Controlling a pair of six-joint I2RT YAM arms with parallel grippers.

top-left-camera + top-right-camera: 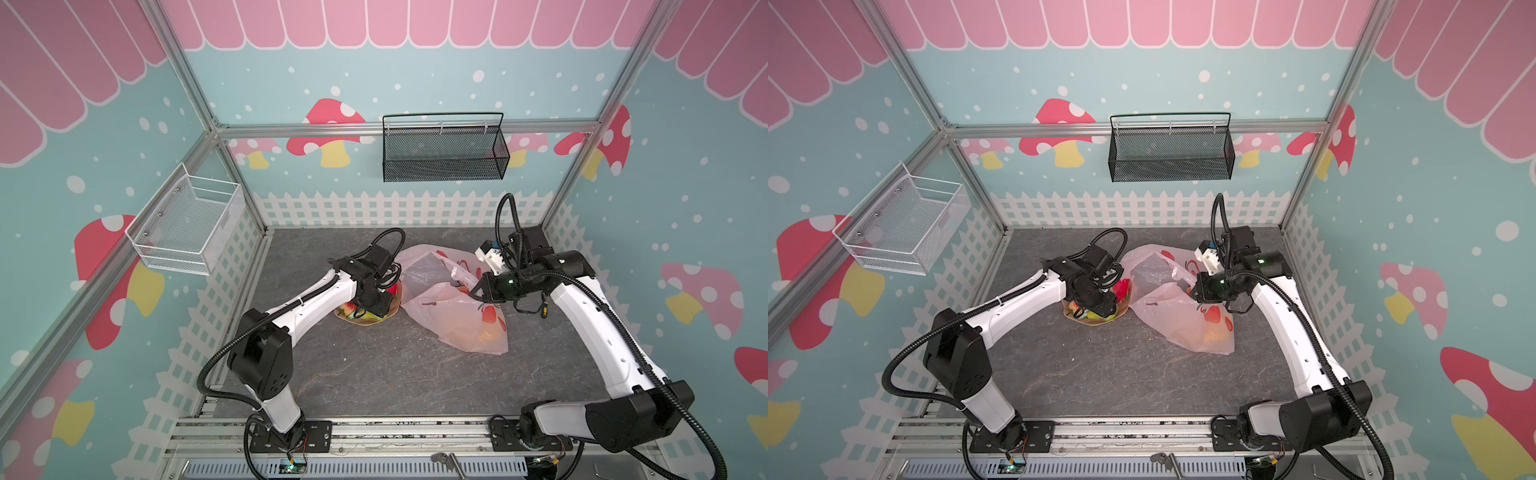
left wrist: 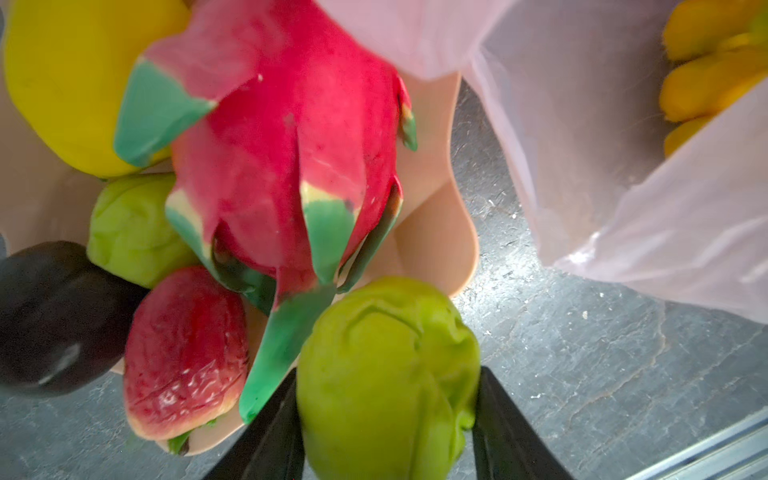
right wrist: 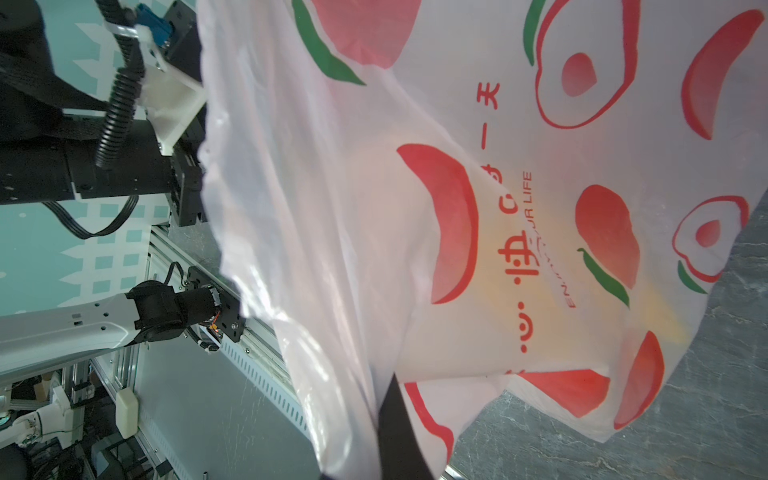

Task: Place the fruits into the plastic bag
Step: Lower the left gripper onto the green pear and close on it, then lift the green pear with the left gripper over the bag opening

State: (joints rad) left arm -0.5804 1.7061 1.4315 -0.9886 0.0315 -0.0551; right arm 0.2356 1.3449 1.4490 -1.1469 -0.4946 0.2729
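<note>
Green fruit (image 2: pixel 386 365) flanked by left hand (image 2: pixel 386 399) fingers, grip unclear | right hand (image 1: pixel 476 291) clamped on bag (image 1: pixel 457 320) mouth | bananas (image 2: pixel 706 83) bagged | most fruits (image 2: pixel 282 166) still on dish (image 2: pixel 436 249) left of bag

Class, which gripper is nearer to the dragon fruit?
Left. The left gripper hangs right beside the dragon fruit over the tan dish; the right gripper is farther off, pinching the plastic bag.
</note>
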